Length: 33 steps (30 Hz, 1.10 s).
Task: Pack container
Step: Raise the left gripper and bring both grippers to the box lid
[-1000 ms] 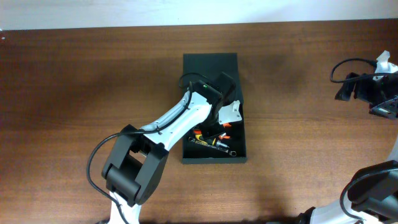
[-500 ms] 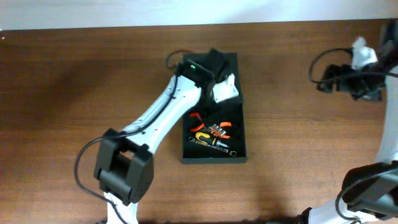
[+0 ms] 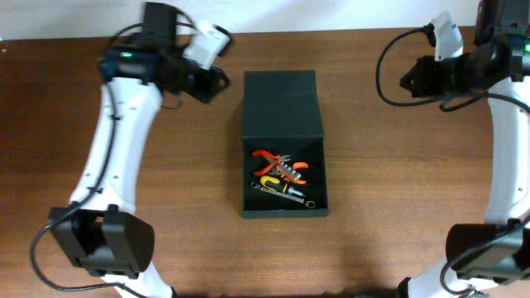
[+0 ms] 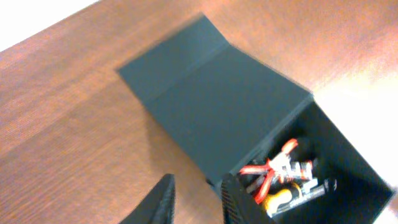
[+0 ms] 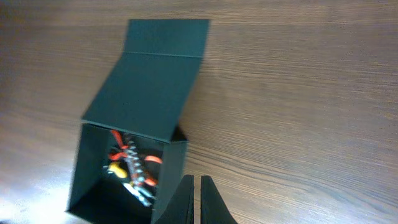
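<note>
One table (image 3: pixel 397 207) carried it all, with the container (image 3: pixel 284 212) at its middle, well apart from both my arms. Its lid (image 3: pixel 281 103) slanted down beyond the far wall, leaving the whole container open. Down inside lay the pliers (image 3: pixel 280 165), a yellow-handled tool (image 3: pixel 269 180) and a wrench (image 3: pixel 298 196), bunched together. My left gripper (image 4: pixel 198 186) hovered at the far left with its fingers parted and nothing between them. My right gripper (image 5: pixel 196 183) hung at the far right, fingers pinched together on nothing.

Packing looked nearly done, so I judged closing the lid to be the step in hand. To do it well I would press one gripper on the lid's free edge and swing it toward the near wall. The other should brace a side wall, since the box might slide. Pliers handles poking above the rim could jam it.
</note>
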### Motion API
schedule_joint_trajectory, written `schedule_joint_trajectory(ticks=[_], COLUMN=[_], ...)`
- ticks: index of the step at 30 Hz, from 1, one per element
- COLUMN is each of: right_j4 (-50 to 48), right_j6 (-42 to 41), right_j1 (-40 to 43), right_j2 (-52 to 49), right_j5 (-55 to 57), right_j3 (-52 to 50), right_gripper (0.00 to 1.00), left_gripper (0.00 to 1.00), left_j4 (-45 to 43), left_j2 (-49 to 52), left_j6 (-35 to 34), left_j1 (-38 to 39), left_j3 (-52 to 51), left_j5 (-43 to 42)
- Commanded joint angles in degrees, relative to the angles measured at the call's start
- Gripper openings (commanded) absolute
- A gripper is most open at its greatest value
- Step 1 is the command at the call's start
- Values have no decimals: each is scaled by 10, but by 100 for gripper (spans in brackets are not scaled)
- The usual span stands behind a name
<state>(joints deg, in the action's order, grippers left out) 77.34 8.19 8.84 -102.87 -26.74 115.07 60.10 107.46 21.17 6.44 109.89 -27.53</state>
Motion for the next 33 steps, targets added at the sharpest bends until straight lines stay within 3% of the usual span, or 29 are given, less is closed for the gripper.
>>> schedule_joint_trajectory(ticks=[1,4,11,20,33], right_j4=[-3,-2,0,2,-5], right_j6=[-3,-1,6,10,25], right_j1=[-3,-3,-3,-11,-33], right_j2=[-46,-89,-196,-275,-344], right_j5=[-67,-89,-124,-139,-138], right_j3=[9,9,9,6,6], right_gripper=[4,4,4,4,4], left_gripper=[14,2,2,2,2], left_j4=[-16,-16,-15,1,4], left_j2=[16,32,132,262,331], left_j6=[-41,-40,-40,-40,-36], left_j1=[-47,-65,-71,-71,-71], left_j3=[3,2,0,0,0], left_j5=[-115,-140,-239,-302,-276])
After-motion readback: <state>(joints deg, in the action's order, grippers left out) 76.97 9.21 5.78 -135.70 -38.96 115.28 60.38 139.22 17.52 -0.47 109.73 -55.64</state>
